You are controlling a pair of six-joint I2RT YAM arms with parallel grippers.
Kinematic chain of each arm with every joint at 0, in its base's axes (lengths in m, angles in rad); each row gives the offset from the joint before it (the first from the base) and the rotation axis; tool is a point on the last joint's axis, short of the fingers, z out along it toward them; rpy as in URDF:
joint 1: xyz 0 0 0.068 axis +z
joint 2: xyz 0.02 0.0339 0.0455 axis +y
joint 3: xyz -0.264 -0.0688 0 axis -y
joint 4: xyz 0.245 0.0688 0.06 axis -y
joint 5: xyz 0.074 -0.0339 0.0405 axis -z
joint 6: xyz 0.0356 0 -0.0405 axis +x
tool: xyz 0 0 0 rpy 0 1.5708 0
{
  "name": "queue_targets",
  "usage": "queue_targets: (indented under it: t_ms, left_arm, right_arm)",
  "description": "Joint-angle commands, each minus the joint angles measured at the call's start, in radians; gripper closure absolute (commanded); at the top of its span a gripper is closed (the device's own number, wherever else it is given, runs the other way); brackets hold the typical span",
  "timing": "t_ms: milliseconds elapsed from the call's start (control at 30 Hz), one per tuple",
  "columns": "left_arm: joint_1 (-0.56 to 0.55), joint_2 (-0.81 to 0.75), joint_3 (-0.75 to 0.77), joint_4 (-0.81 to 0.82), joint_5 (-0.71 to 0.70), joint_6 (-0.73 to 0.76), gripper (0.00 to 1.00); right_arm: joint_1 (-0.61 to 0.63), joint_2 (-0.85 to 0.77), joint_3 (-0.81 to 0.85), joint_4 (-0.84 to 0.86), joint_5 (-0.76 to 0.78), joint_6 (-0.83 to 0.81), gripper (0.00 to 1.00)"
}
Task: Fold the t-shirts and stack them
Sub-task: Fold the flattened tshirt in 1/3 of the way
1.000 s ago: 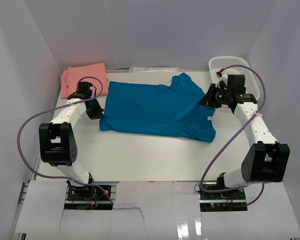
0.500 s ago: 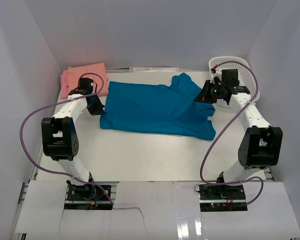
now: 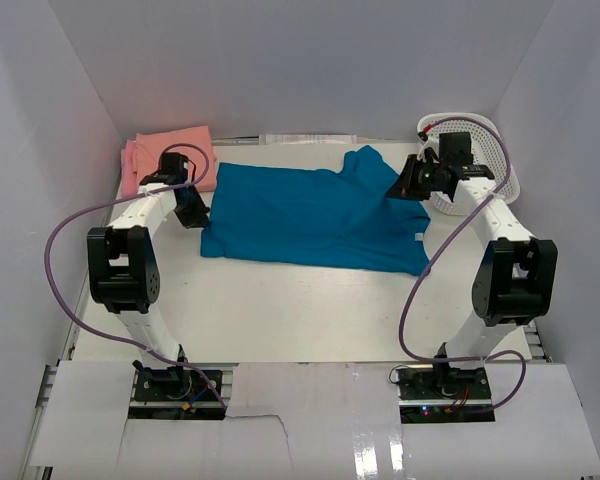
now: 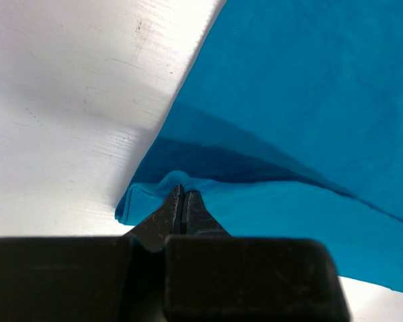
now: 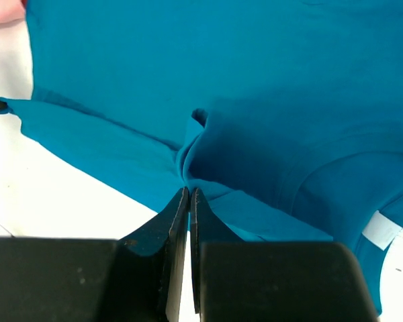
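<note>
A teal-blue t-shirt (image 3: 310, 215) lies spread across the middle of the table, its white neck label (image 3: 421, 235) at the right. My left gripper (image 3: 194, 213) is shut on the shirt's left edge; the left wrist view shows the cloth (image 4: 289, 134) pinched at my closed tips (image 4: 183, 194) and lifted in a fold. My right gripper (image 3: 405, 186) is shut on the shirt's right side; the right wrist view shows the cloth (image 5: 255, 100) bunched at my closed tips (image 5: 189, 193). Folded salmon-orange (image 3: 180, 152) and pink (image 3: 129, 167) t-shirts lie stacked at the back left.
A white mesh basket (image 3: 485, 155) stands at the back right, behind the right arm. White walls enclose the table on three sides. Purple cables loop from both arms over the table's sides.
Both grippers have moved toward the back of the table with the shirt's edges in them. The shirt's near edge has drawn back and its bottom right corner has shrunk.
</note>
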Motion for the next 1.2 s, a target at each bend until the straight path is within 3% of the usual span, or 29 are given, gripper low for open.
queue_targets:
  t_ms: [0,467,500,533,633,667,733,767,800,1000,1167]
  left_arm:
    - [0.007,0.016,0.017,0.001,0.008,0.013,1.00]
    - [0.007,0.051,0.027,0.003,0.014,0.025,1.00]
    - [0.007,0.053,0.024,0.001,0.016,0.027,1.00]
    - [0.007,0.059,0.022,0.000,0.014,0.029,1.00]
    - [0.007,0.059,0.020,-0.007,0.005,0.024,0.99]
    - [0.007,0.054,0.019,-0.008,-0.010,0.024,0.78]
    - [0.007,0.033,0.024,-0.016,-0.051,0.006,0.48]
    - [0.007,0.021,0.022,-0.017,-0.099,0.001,0.18]
    - [0.007,0.010,0.022,-0.020,-0.119,-0.002,0.02]
    - [0.007,-0.107,-0.030,-0.013,-0.148,0.016,0.02]
    - [-0.002,-0.150,-0.139,-0.011,-0.156,0.056,0.02]
  right_arm:
    - [0.002,0.051,0.038,0.042,-0.011,-0.013,0.92]
    - [0.004,0.140,0.145,0.042,-0.028,-0.007,0.91]
    - [0.005,0.168,0.151,0.032,-0.016,-0.006,0.86]
    - [0.004,0.179,0.159,0.024,-0.004,-0.003,0.69]
    - [0.005,0.194,0.154,0.028,0.041,0.005,0.53]
    - [0.005,0.187,0.148,0.030,0.081,0.013,0.46]
    - [0.005,0.171,0.141,0.033,0.128,0.017,0.25]
    - [0.004,0.142,0.121,0.039,0.173,0.019,0.18]
    - [0.005,0.122,0.099,0.048,0.184,0.019,0.17]
    - [0.036,-0.071,-0.196,0.085,0.223,0.007,0.16]
    - [0.065,-0.181,-0.411,0.056,0.366,0.016,0.17]
